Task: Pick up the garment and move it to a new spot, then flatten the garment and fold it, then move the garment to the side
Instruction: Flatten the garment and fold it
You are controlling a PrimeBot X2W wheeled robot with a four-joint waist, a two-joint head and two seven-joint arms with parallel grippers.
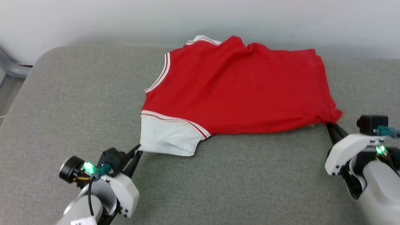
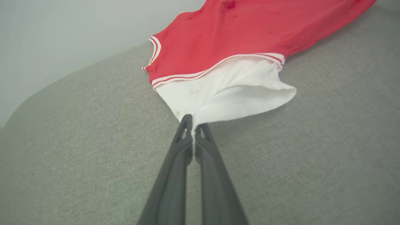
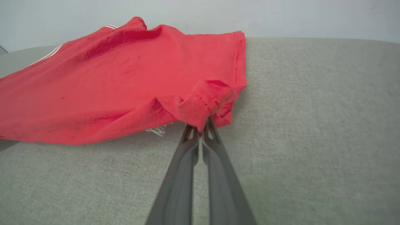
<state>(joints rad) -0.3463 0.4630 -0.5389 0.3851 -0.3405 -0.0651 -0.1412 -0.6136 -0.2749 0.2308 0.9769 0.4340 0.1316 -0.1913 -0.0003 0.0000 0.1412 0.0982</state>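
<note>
The garment (image 1: 237, 90), red with white sleeves and striped trim, lies spread across the grey padded table (image 1: 78, 100), plain red face up. My left gripper (image 1: 138, 152) is shut on the corner of the near white sleeve (image 2: 225, 93), its tips pinching the cloth in the left wrist view (image 2: 193, 123). At the right, my right gripper (image 1: 330, 124) is shut on the bunched red hem corner (image 3: 203, 109), its tips buried in the fabric (image 3: 200, 125). Both held corners are pulled slightly toward me.
A pale wall (image 1: 93, 18) runs close behind the table's far edge, where the garment's far side nearly touches it. Grey pipework (image 1: 12, 67) shows past the table's left corner. Bare grey surface lies in front of the garment and to its left.
</note>
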